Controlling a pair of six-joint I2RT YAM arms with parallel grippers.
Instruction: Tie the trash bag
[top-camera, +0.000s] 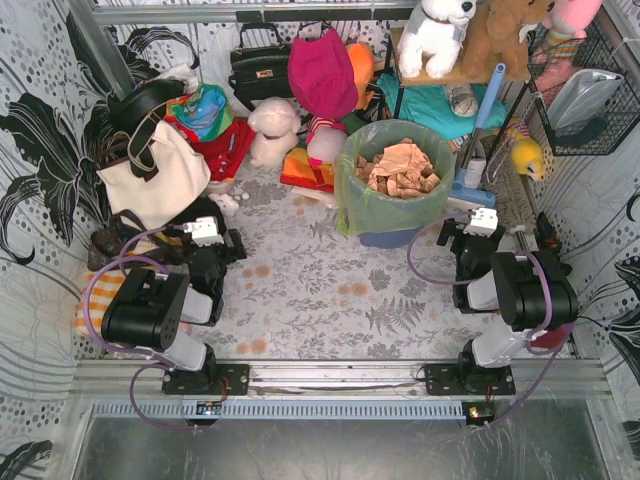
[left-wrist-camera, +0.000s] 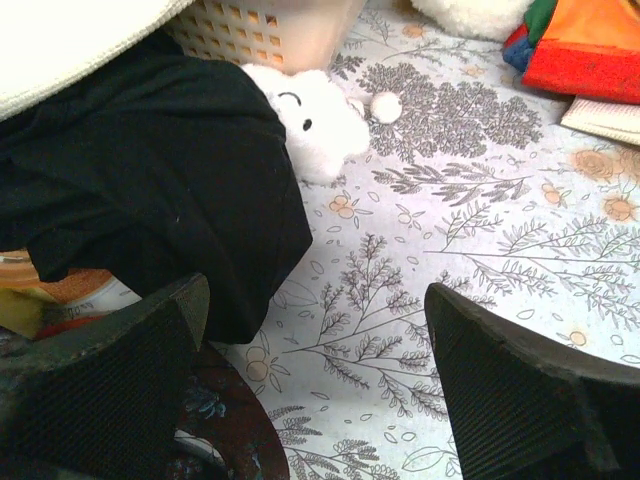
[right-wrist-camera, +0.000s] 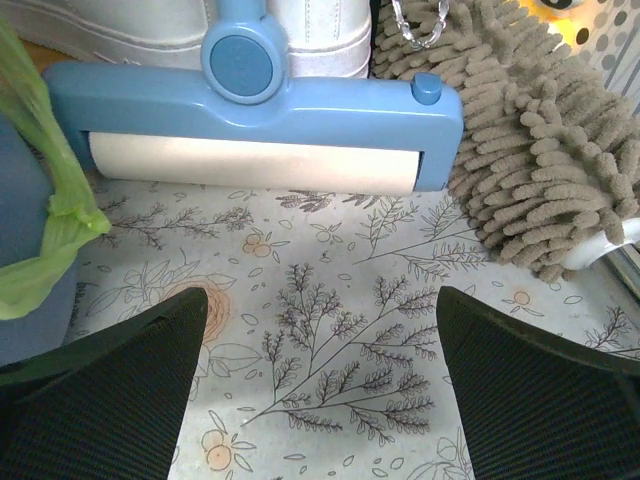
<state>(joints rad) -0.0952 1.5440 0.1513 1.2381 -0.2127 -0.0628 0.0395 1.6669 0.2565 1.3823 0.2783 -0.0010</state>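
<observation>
The left arm (top-camera: 150, 312) and the right arm (top-camera: 522, 290) match: blocky black housings joined by pale grey links. Each stands on a flat black base plate (top-camera: 206, 380), with what look like small bolts at its corners. A mauve cable (top-camera: 90, 305) loops along each arm, and a white camera block (top-camera: 203, 231) caps each wrist. The left gripper (left-wrist-camera: 315, 385) and right gripper (right-wrist-camera: 320, 385) have broad black fingers (left-wrist-camera: 110, 400) with finely ribbed pads.
</observation>
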